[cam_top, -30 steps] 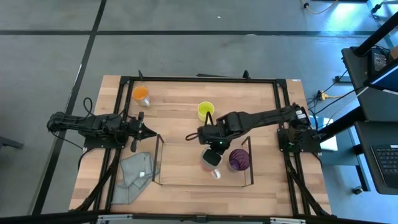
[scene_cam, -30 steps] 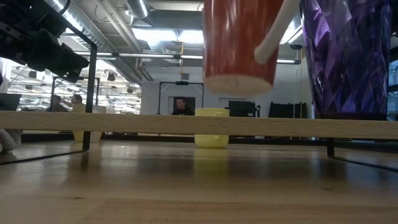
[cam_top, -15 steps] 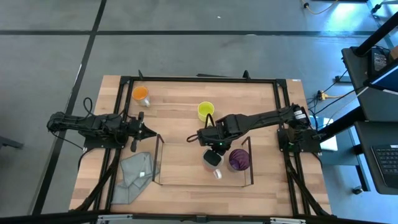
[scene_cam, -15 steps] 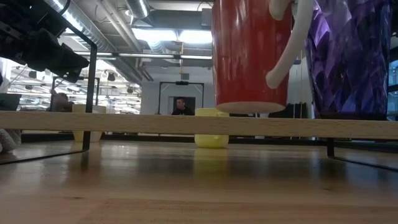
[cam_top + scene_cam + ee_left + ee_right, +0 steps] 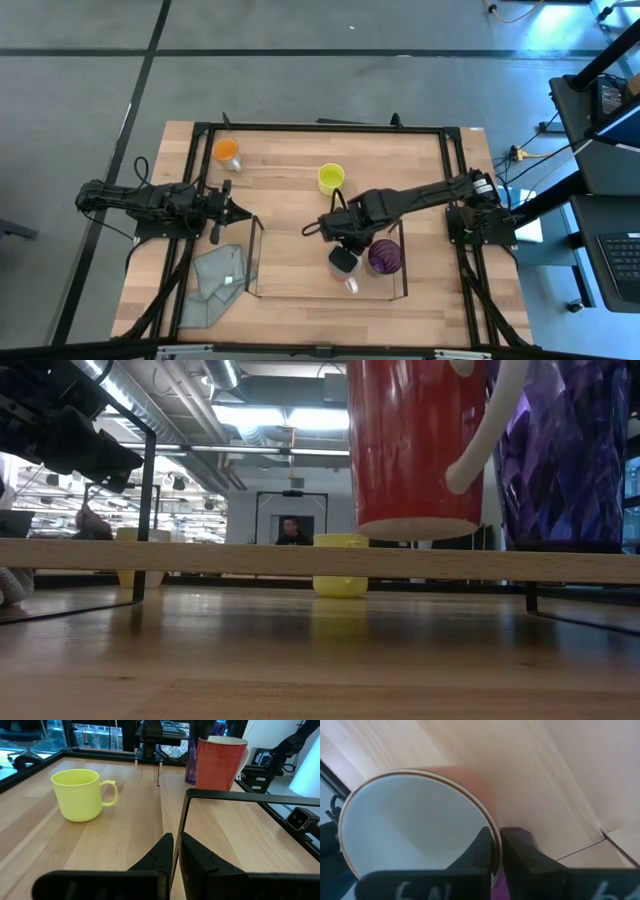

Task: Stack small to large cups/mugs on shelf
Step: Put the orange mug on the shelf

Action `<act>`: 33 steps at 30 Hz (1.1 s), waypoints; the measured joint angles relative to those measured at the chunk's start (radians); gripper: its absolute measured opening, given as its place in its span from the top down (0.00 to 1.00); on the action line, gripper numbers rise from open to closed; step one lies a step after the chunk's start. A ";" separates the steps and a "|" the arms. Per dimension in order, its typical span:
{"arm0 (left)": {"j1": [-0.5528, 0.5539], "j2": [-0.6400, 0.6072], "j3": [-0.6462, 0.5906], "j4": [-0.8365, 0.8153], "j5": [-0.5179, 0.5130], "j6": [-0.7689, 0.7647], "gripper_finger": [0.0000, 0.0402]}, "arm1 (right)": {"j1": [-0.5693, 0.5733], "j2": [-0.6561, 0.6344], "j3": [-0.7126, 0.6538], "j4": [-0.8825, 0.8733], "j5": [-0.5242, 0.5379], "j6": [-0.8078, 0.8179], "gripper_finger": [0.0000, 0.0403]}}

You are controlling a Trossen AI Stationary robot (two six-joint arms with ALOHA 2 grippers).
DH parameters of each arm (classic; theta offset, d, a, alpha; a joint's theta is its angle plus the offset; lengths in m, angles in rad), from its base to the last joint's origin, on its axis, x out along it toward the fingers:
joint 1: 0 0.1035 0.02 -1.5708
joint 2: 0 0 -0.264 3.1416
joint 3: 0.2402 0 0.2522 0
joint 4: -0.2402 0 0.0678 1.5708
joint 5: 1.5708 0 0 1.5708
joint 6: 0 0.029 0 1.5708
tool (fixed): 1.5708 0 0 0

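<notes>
Red-walled white mug (image 5: 412, 445) upright just above shelf (image 5: 256, 262) beside purple tumbler (image 5: 384, 257), yellow mug (image 5: 331, 178) and orange cup (image 5: 227, 151) on table behind

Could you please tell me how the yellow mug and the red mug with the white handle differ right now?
The yellow mug stands free on the bare table outside the shelf; the red mug is held just above the shelf beside the purple tumbler.
The right gripper pinches the red mug's rim; nothing touches the yellow mug.
The yellow mug looks squatter, the red taller.
Both are upright, with one handle.
</notes>
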 joint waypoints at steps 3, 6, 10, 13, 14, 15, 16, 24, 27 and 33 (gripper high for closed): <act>0.000 0.000 0.000 0.000 0.000 0.000 0.94 | 0.000 0.000 0.000 -0.004 0.000 0.003 0.92; 0.000 0.000 0.000 0.000 0.000 0.000 0.94 | -0.001 0.000 0.000 -0.005 0.005 0.004 0.92; 0.000 0.000 0.000 0.000 0.000 0.000 0.94 | -0.001 0.000 0.000 -0.004 0.009 0.004 0.91; 0.000 0.000 0.000 0.000 0.000 0.000 0.94 | 0.004 -0.001 0.000 -0.003 0.007 0.003 0.88; 0.000 0.000 0.000 0.000 0.000 0.000 0.94 | 0.006 -0.001 0.000 -0.003 0.008 0.001 0.87; 0.000 0.000 0.000 0.000 0.000 0.000 0.94 | 0.009 -0.001 0.000 -0.005 0.010 -0.001 0.86; 0.000 0.000 0.000 0.000 0.000 0.000 0.94 | 0.012 -0.002 0.000 -0.005 0.010 -0.001 0.85; 0.000 0.000 0.000 0.000 0.000 0.000 0.94 | 0.013 -0.004 0.000 -0.009 0.036 -0.005 0.78; 0.000 0.000 0.000 0.000 0.000 0.000 0.94 | 0.013 -0.004 0.000 -0.021 0.042 -0.015 0.77; 0.000 0.000 0.000 0.000 0.000 0.000 0.94 | 0.013 -0.004 0.000 -0.032 0.077 -0.021 0.77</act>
